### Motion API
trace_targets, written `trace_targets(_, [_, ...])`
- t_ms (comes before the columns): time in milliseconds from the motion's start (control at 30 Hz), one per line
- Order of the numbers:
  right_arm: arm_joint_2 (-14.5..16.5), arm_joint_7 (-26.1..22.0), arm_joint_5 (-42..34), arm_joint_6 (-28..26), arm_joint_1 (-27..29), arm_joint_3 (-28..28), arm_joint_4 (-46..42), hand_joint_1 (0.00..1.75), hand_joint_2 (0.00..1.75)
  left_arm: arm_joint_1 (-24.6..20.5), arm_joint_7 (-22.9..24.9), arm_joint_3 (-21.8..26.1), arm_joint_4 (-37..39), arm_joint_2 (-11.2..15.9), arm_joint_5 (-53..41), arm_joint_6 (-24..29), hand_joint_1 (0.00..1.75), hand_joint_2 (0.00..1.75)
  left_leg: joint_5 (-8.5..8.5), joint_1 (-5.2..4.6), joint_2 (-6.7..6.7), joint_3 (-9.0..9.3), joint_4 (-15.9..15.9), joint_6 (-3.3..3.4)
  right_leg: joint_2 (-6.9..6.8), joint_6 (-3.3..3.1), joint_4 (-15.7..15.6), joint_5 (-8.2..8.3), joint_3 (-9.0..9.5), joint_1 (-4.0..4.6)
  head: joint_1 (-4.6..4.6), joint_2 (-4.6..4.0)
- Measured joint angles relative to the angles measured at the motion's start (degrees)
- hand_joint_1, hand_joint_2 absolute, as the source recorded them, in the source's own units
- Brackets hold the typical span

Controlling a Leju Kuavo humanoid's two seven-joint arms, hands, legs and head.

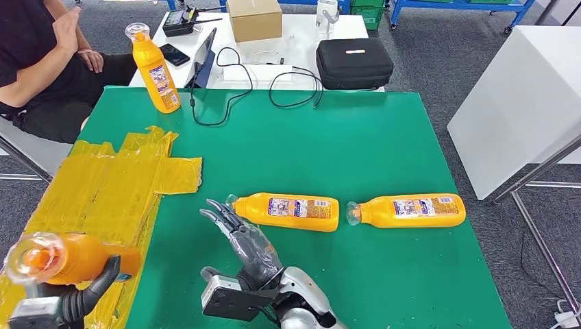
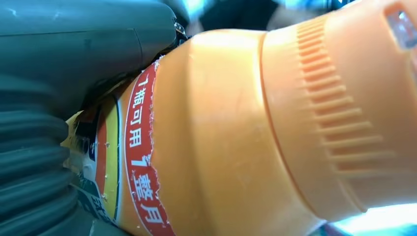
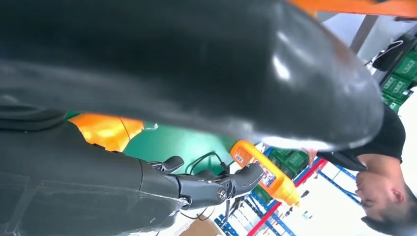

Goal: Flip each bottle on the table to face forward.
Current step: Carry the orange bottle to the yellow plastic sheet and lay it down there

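Nearest, at the left edge, my left hand [image 1: 82, 291] grips an orange bottle [image 1: 62, 259] over the yellow tape patch [image 1: 109, 185]. My right hand [image 1: 240, 236] hovers with fingers spread and holding nothing, apparently just short of the left lying bottle [image 1: 288, 211]; the right lying bottle [image 1: 411, 210] lies beside it on the green table [image 1: 308, 151]. Far left stands an upright bottle [image 1: 156, 72] near a seated person [image 1: 41, 62].

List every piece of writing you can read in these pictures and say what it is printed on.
"1瓶可用1整月": white characters on the red band of the held bottle in the left hand.
Labels on the two lying bottles and the standing bottle: too small to read.
Black case's strip: too small to read.
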Motion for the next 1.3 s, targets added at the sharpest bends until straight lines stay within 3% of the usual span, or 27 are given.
trace_targets(167, [-0.26, -0.04, -1.01, 0.01, 0.18, -0.14, -0.26, 0.00, 0.00, -2.94, 10.31, -0.71, 7.45, 3.70, -28.28, 18.71, 1.75, 1.75, 0.01, 0.01, 0.02, 0.02, 0.00, -0.01, 0.00, 0.00, 0.00, 0.01, -0.01, 0.01, -0.02, 0.00])
trace_targets(267, [-0.40, -0.57, -1.77, -0.01, 0.28, -0.14, -0.22, 0.00, 0.00, -5.62, 16.61, -1.41, 16.58, 7.33, -39.14, 24.92, 1.75, 1.75, 0.05, 0.03, 0.00, 0.02, 0.00, -0.05, 0.00, 0.00, 0.03, 0.00, 0.00, 0.02, -0.02, 0.00])
trace_targets(400, [-0.56, -1.36, -2.34, -0.14, 0.28, -0.14, 0.07, 0.00, 0.00, -8.85, 21.04, -2.09, 26.84, 10.86, -49.87, 31.64, 1.75, 1.75, 0.05, 0.04, 0.03, 0.03, 0.00, -0.06, 0.01, -0.01, 0.06, 0.01, 0.02, 0.02, -0.02, 0.00])
trace_targets(600, [-0.88, -1.79, -3.13, -0.44, 0.21, -0.14, 0.79, 0.00, 0.00, -11.31, 24.28, -2.76, 34.58, 13.58, -57.72, 33.84, 1.75, 1.75, 0.05, 0.04, 0.02, 0.07, 0.00, -0.07, 0.01, -0.01, 0.07, 0.01, 0.06, 0.02, -0.03, 0.00])
trace_targets(833, [-1.01, -1.78, -3.89, -1.02, -0.34, -0.14, 1.62, 0.00, 0.00, -12.93, 26.89, -5.34, 41.54, 15.82, -59.91, 34.08, 1.75, 1.75, 0.05, 0.02, -0.04, 0.17, 0.00, -0.13, -0.03, -0.04, 0.19, -0.02, 0.11, 0.02, -0.02, 0.00])
trace_targets(867, [-1.02, -1.78, -3.99, -1.03, -0.44, -0.14, 1.76, 0.00, 0.00, -13.02, 27.25, -5.98, 41.94, 16.16, -59.91, 34.08, 1.31, 1.75, 0.06, 0.01, -0.07, 0.18, 0.00, -0.14, -0.06, -0.05, 0.20, -0.04, 0.13, 0.02, -0.03, 0.00])
trace_targets(967, [-1.02, -1.78, -4.42, -1.10, -0.68, -0.14, 2.12, 0.00, 0.00, -12.94, 29.48, -8.33, 42.45, 17.56, -59.91, 34.08, 0.00, 0.44, 0.09, 0.02, -0.12, 0.20, -0.01, -0.19, -0.12, -0.06, 0.22, -0.05, 0.15, 0.02, -0.04, 0.00])
trace_targets(1000, [-1.02, -1.79, -4.59, -1.14, -0.71, -0.13, 2.24, 0.00, 0.00, -12.84, 30.89, -9.59, 42.48, 18.30, -59.91, 34.08, 0.00, 0.00, 0.11, 0.02, -0.13, 0.21, -0.01, -0.21, -0.13, -0.07, 0.24, -0.05, 0.15, 0.03, -0.04, 0.00])
trace_targets(1100, [-1.02, -1.80, -4.94, -1.17, -0.81, -0.13, 2.63, 0.00, 0.00, -12.61, 33.02, -13.58, 42.73, 20.34, -59.54, 34.08, 0.00, 0.00, 0.17, 0.03, -0.21, 0.21, -0.01, -0.25, -0.15, -0.07, 0.27, -0.05, 0.16, 0.03, -0.05, 0.00])
trace_targets(1167, [-1.03, -1.80, -5.13, -1.17, -0.96, -0.12, 2.90, 0.00, 0.00, -12.37, 30.64, -14.78, 42.63, 20.79, -58.78, 34.08, 0.00, 0.00, 0.21, 0.02, -0.26, 0.21, -0.01, -0.26, -0.19, -0.07, 0.30, -0.05, 0.17, 0.02, -0.05, 0.00])
trace_targets(1300, [-1.21, -1.56, -4.96, -1.59, -1.51, -0.12, 3.56, 0.00, 1.75, -11.12, 24.42, -15.81, 41.08, 20.70, -56.59, 34.06, 0.00, 0.00, 0.24, -0.01, -0.28, 0.18, -0.01, -0.25, -0.20, -0.07, 0.32, -0.04, 0.15, 0.01, -0.03, 0.00])
